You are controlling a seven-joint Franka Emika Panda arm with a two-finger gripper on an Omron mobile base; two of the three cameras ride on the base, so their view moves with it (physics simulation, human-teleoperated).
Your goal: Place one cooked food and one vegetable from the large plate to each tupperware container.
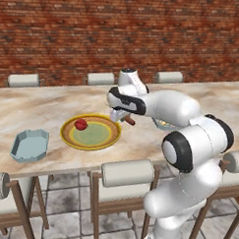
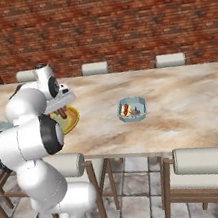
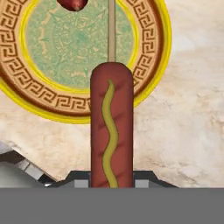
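My gripper (image 1: pixel 122 116) is shut on a corn dog (image 1: pixel 130 121), a brown sausage on a stick with a mustard squiggle (image 3: pixel 111 127). I hold it just above the right rim of the large plate (image 1: pixel 97 136). In the hand view the corn dog points up over the plate's rim (image 3: pixel 43 98). A red vegetable (image 1: pixel 81 124) lies on the left part of the plate. One light-blue tupperware container (image 1: pixel 29 144) sits empty to the left of the plate. The other tupperware container (image 2: pixel 132 109) stands to the right of the plate and holds food.
The long marble table (image 1: pixel 53 104) runs across both base views, with a brick wall (image 1: pixel 71 31) behind it. Chairs (image 1: pixel 127 172) line the near and far edges. My own arm (image 1: pixel 189 139) covers part of the right container in the left base view.
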